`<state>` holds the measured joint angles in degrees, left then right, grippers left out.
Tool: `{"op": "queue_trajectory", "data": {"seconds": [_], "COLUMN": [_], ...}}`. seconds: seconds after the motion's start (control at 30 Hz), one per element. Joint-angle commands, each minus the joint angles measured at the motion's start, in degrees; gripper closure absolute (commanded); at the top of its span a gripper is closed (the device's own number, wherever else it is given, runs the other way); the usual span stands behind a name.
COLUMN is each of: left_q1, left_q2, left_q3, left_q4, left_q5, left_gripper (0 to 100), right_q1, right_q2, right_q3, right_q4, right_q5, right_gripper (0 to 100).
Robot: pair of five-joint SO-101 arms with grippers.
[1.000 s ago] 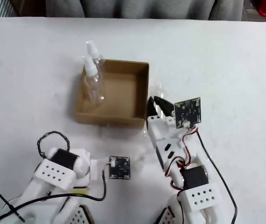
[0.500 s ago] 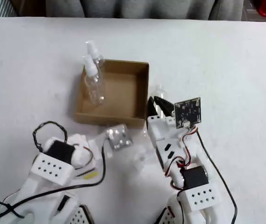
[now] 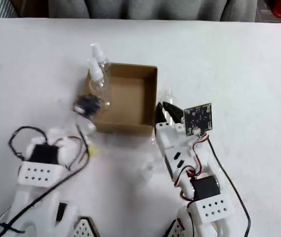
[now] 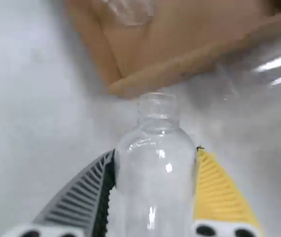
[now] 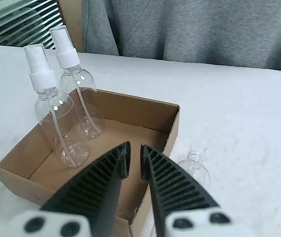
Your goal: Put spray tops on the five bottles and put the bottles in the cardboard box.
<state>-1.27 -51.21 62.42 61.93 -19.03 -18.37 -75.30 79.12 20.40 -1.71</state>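
Observation:
A clear bottle [image 4: 155, 148] without a top sits between the grey and yellow fingers of my left gripper [image 4: 155, 154], which is shut on it. Its open neck points at the near left corner of the cardboard box [image 4: 189, 54]. In the high view my left arm [image 3: 41, 163] is at the box's [image 3: 125, 98] near left side. Two bottles with spray tops [image 3: 98, 74] [image 5: 61, 118] stand in the box's far left corner. My right gripper [image 5: 133, 158] hangs open and empty over the box's right wall. Another topless bottle [image 5: 194, 168] [image 3: 169, 96] lies just outside that wall.
A small white piece [image 3: 147, 170], perhaps a spray top, lies on the white table [image 3: 239, 64] between the two arms. A grey curtain hangs behind the table's far edge. Open table surface stretches to the right of the box and beyond it.
My left arm has swung left and forward to the box's near left corner, its wrist turning as it went. The right arm has kept still.

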Motion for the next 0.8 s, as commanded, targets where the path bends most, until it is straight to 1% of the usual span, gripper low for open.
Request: {"op": "queue_trajectory", "data": {"seconds": [0.0,0.1,0.2,0.3,0.37,0.5,0.63,0.77], "left_q1": [-8.2,-13.2,-15.8,-17.0,-17.8,-18.1,-18.1,-18.1], "left_q2": [-0.5,-0.7,-0.4,-0.3,-0.3,-0.6,-0.6,-0.6], "left_q3": [-0.9,-1.0,-1.7,-1.5,-1.3,0.4,0.6,0.6], "left_q4": [-6.2,-7.3,-8.3,-9.2,-10.4,-12.6,-12.8,-12.9], "left_q5": [6.6,9.5,10.5,10.3,10.5,10.5,10.5,10.5], "left_gripper": [95,94,94,95,95,95,95,95], "right_q1": [-2.5,-6.8,-9.3,-6.3,-3.6,-3.6,-3.6,-3.2], "right_q2": [-0.1,-0.6,-0.6,-0.6,0.0,0.0,0.2,4.4], "right_q3": [-2.0,-3.4,-9.2,-21.1,-28.8,-34.4,-34.0,-34.2], "right_q4": [1.4,7.3,18.3,33.9,41.7,48.8,52.0,56.5], "right_q5": [3.4,9.8,14.5,21.6,25.1,25.9,31.3,33.9], "right_gripper": [97.8,97.8,97.5,97.5,97.8,97.8,97.9,97.9]}}
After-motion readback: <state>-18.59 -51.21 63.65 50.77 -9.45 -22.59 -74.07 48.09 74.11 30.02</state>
